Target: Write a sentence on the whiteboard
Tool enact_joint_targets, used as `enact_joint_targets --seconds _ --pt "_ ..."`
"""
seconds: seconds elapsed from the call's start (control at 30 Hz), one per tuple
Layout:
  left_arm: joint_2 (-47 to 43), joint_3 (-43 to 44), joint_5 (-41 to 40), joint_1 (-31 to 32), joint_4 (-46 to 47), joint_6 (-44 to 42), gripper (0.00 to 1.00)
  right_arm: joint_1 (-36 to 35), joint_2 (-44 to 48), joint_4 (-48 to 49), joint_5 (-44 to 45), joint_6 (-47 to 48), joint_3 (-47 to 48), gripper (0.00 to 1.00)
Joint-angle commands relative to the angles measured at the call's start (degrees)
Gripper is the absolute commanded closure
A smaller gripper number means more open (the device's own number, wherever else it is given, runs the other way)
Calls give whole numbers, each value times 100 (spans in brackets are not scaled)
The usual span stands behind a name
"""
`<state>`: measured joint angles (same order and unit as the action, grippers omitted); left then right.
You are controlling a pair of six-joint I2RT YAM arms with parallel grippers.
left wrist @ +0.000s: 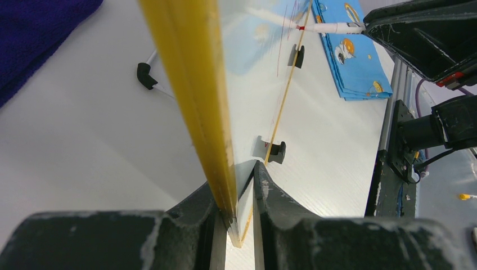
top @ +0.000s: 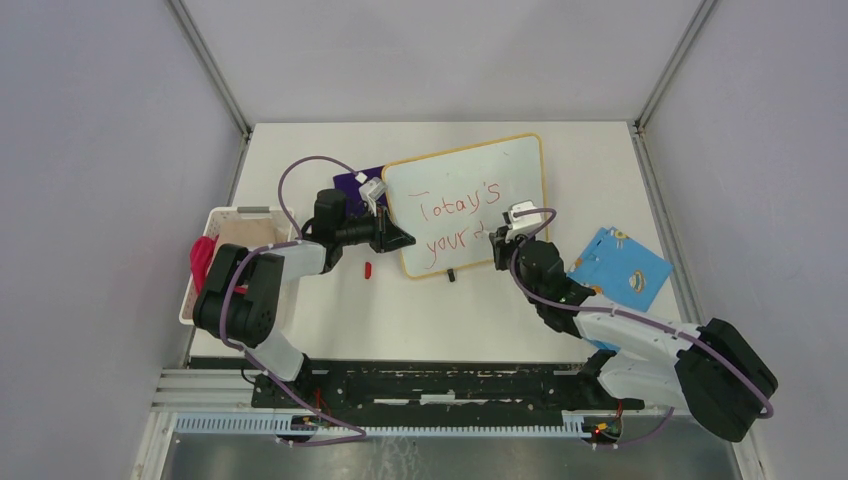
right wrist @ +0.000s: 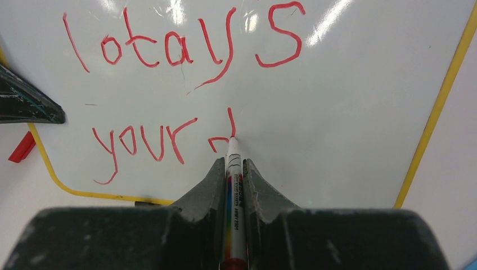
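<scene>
Left gripper is clamped tight on the yellow frame at the whiteboard's left edge, jaws closed on the rim with no visible gap; my read is it's bracing the board so it doesn't slide or rock under pen pressure. The board sits mid-table, apparently propped at a tilt, with its two black feet along its near edge on the table. Right gripper is closed snug on a white marker, barrel running straight out between the fingers, red tip touching the board surface at the half-drawn letter after "your". That puts it mid-stroke on the second line. The sentence so far reads roughly "Totay's / your" plus a started "d", so the last word is not yet done. Bare white space to the right of the tip looks enough for the remaining letters before the right frame. Around it: a red pen cap lies on the table just off the board's near-left corner, a dark purple cloth is at its far-left corner behind the left gripper, a blue patterned cloth lies off its right side, and a white basket with fabric sits well to its left. Nothing sits in the pen's path. The main risk is the right frame edge if letters run wide.
</scene>
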<state>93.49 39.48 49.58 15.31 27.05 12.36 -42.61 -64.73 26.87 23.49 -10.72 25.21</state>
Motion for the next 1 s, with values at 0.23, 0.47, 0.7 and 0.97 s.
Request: enact_joint_targets --seconds 0.23,0.47,0.7,0.97 --pt "336 -93 -1013 156 -805 -692 98 33 184 90 -127 -142 -253 100" --pt "328 -96 -1025 174 -822 -704 98 30 215 64 -131 -162 -298 100" --pt "336 -85 -1037 183 -833 -716 98 26 352 33 -214 -180 -202 100" --pt "334 -90 -1035 182 -842 -712 98 1 408 37 -410 -149 -37 100"
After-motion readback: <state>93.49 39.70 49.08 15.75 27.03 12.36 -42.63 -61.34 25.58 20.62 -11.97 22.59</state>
